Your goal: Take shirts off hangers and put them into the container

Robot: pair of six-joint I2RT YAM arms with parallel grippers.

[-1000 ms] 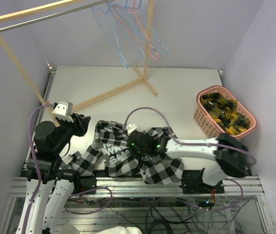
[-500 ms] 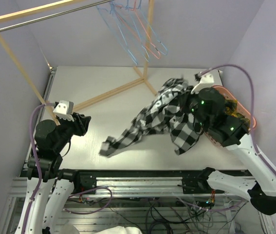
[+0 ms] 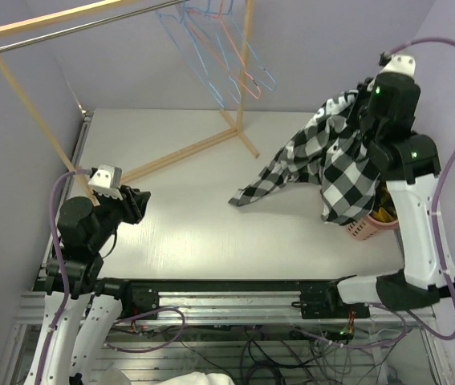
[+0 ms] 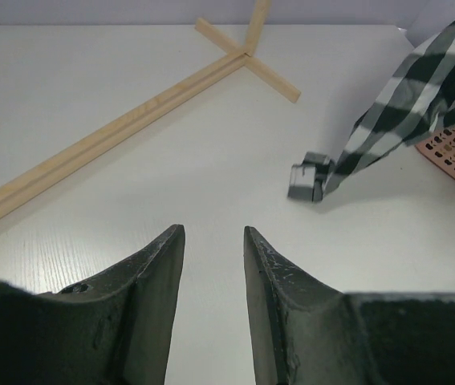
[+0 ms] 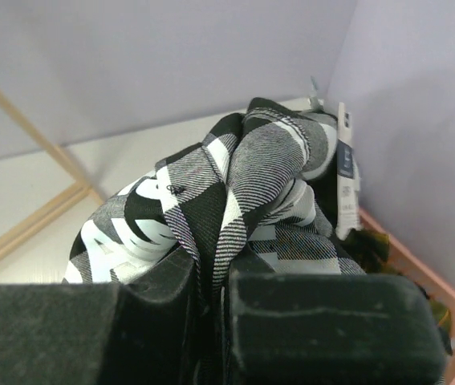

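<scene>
White table (image 3: 211,233) underneath; right gripper (image 5: 211,269) clenches the shirt (image 3: 331,152), basket (image 3: 363,231) beneath it; left gripper (image 4: 213,233) parted, gripping nothing.

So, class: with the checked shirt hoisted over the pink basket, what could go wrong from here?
The sleeve end rests on the table outside the basket, so it may hang over the rim when the right claw lets go. The basket already holds clothes, so the bulky shirt could spill out.
</scene>
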